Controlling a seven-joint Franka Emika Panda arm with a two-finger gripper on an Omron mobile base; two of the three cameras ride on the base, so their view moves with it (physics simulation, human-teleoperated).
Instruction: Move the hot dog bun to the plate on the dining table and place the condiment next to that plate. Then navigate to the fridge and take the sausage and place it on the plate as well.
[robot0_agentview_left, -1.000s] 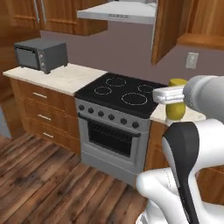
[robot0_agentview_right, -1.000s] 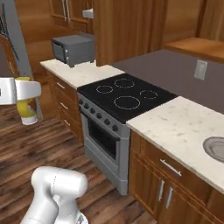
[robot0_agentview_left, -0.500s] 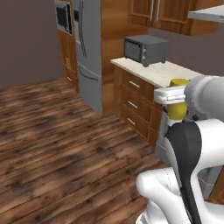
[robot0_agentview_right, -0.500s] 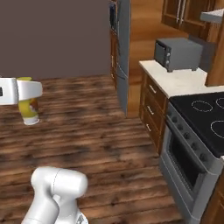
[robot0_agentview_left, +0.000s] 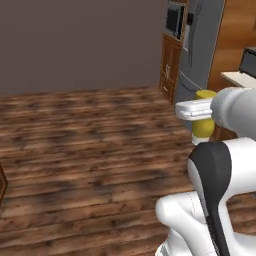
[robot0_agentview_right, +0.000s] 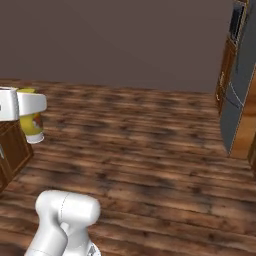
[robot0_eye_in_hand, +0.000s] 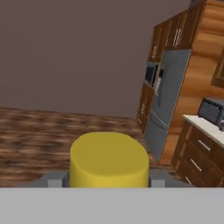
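Carrying the yellow cylindrical condiment bottle (robot0_eye_in_hand: 109, 160) clamped between its half-closed fingers, the white two-finger gripper (robot0_agentview_left: 196, 109) rides above bare wooden floor (robot0_agentview_right: 150, 145); a jolt of the base could slip the bottle loose

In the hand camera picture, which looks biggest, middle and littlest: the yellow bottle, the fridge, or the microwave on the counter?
As they look in the hand view:
1. Yellow bottle, held close to the camera in the gripper, so nearness inflates it.
2. Fridge, nearly as big in the picture; a close call.
3. Microwave, clearly littlest, partly cut off.
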